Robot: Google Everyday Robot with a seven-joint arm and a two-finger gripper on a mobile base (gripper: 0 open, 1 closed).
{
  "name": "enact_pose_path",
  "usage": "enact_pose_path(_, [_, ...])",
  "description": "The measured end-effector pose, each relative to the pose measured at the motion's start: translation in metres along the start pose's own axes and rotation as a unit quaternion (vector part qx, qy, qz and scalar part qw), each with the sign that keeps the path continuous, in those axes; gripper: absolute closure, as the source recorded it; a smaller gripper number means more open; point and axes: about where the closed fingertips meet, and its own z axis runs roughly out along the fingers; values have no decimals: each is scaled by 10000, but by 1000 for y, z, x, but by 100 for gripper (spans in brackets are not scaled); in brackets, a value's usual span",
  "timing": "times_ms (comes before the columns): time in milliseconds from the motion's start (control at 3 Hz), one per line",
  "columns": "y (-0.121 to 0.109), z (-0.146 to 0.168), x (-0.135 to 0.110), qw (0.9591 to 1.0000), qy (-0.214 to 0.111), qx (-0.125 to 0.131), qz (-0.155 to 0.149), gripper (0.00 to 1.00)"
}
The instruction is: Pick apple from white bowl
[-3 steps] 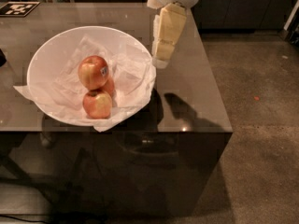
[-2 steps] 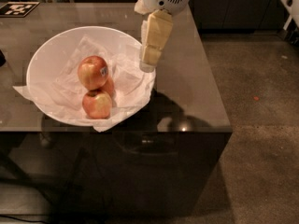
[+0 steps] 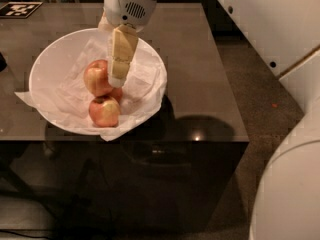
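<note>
The white bowl (image 3: pixel 50 59), wide and lined with crumpled white paper, sits on the brown table. Three apples lie in it. A red-yellow apple (image 3: pixel 96 77) lies at the centre, and its sticker does not show from here. A second red-yellow apple (image 3: pixel 104 112) lies in front of it, showing its stem end. A smaller, redder apple (image 3: pixel 118 94) is wedged between them and mostly hidden. My gripper (image 3: pixel 117 79) hangs down inside the bowl, its tip right beside the centre apple's right side and just above the redder one.
The table (image 3: pixel 195 59) ends at its front edge just below the bowl and at its right edge near the floor (image 3: pixel 260 109). A black-and-white marker tag (image 3: pixel 20 9) lies at the table's far left. White arm and body parts (image 3: pixel 280 34) fill the right side.
My gripper has moved left from the bowl's right rim to over the bowl's middle and come down next to the apples. The apples have not moved.
</note>
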Motion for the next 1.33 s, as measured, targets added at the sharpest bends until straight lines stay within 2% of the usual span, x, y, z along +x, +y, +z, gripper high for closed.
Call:
enact_pose_path(333, [-5, 22, -17, 9994, -20, -263, -224, 0])
enact_pose_path(667, [-9, 21, -19, 9997, -54, -124, -204, 0])
enact_pose_path(1000, [-12, 34, -2, 9999, 124, -1, -110, 0])
enact_pose_path(1333, [-15, 57, 18, 9997, 224, -54, 30, 0])
